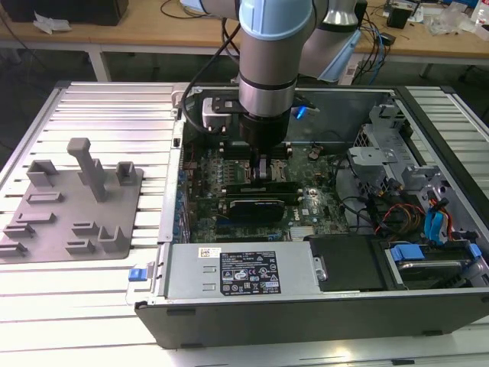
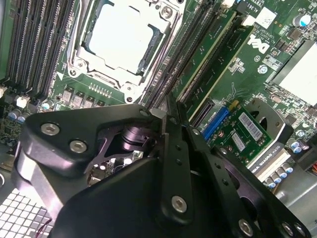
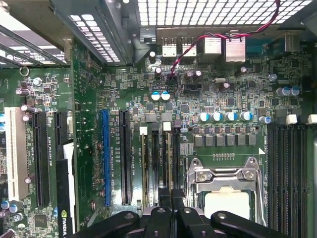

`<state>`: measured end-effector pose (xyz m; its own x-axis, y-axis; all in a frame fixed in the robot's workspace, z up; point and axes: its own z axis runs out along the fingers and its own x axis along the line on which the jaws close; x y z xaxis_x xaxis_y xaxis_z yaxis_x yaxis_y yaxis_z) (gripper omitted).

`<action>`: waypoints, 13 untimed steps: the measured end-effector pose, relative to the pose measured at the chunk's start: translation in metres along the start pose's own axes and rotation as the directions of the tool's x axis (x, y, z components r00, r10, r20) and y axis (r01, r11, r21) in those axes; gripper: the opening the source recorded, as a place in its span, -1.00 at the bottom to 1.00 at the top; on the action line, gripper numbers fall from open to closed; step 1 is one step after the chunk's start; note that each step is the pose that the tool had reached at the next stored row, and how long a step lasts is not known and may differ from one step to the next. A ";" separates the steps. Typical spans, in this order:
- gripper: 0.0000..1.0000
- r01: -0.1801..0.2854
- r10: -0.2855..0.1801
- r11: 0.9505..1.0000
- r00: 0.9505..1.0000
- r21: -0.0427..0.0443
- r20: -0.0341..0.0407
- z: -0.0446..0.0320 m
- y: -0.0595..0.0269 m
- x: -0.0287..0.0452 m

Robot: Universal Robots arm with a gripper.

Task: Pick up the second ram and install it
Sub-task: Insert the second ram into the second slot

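The second ram, a thin green circuit-board stick (image 2: 205,62), stood on edge among the long black memory slots (image 3: 154,163), just beside the square silver CPU socket (image 2: 119,39) near the middle of the green motherboard (image 3: 198,94). The black two-finger gripper (image 2: 171,116) hung at it, claw drawn narrow. Whether it actually pinched the stick could not be told. The open grey computer case (image 1: 306,306) lay on the slatted metal table (image 1: 99,107).

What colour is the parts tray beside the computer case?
The tray is grey; the exterior view shows it best.
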<state>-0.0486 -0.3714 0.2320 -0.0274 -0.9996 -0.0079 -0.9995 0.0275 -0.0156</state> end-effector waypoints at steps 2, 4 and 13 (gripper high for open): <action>-0.82 -0.001 0.001 1.000 1.000 0.000 0.001 -0.0020 0.0000 0.0000; -0.82 -0.001 0.001 1.000 1.000 0.000 0.001 -0.0039 -0.0001 0.0000; -0.82 -0.002 0.002 1.000 1.000 -0.013 0.002 -0.0050 -0.0002 0.0000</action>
<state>-0.0484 -0.3714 0.2369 -0.0297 -0.9995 -0.0096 -0.9996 0.0297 -0.0023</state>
